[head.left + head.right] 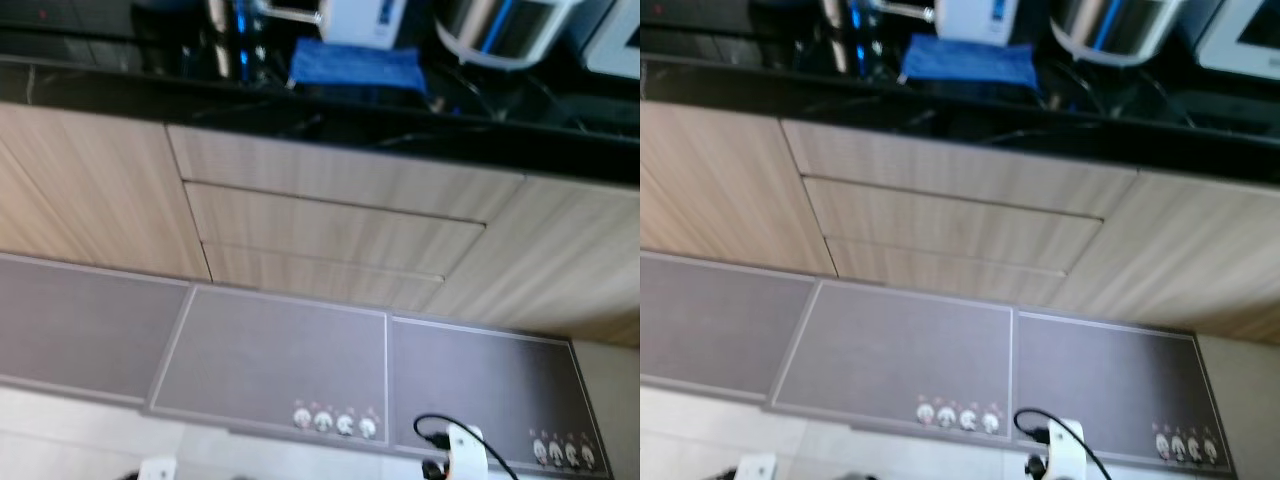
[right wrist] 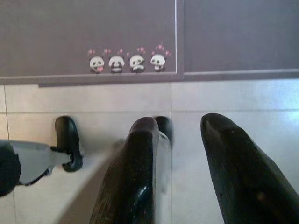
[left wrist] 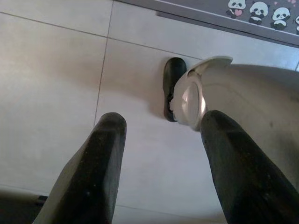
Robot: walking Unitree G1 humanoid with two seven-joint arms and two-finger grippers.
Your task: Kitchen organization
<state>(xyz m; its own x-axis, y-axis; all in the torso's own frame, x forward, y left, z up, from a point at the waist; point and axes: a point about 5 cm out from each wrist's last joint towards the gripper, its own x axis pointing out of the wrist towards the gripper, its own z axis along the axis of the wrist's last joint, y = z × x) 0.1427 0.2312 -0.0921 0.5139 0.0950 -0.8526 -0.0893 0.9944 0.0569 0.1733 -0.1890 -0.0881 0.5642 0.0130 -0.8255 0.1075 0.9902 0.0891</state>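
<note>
A black countertop (image 1: 100,85) runs across the top of the slightly blurred eye views. On it lie a blue cloth (image 1: 355,65), a white appliance (image 1: 360,20), a shiny steel pot (image 1: 495,25) and a metallic bottle (image 1: 222,25). Below are pale wood drawers (image 1: 330,230). My left gripper (image 3: 163,121) hangs over the tiled floor, open, with nothing between its fingers. My right gripper (image 2: 180,123) also hangs low over the tiles, open and holding nothing, near the edge of a grey mat.
Grey floor mats (image 1: 270,355) with small panda prints (image 2: 127,62) lie along the cabinet base. Pale tiles (image 3: 51,70) are in front of them. My own white leg (image 3: 243,93) and black foot (image 3: 172,88) stand on the tiles. A white part with a black cable (image 1: 462,448) is at the bottom.
</note>
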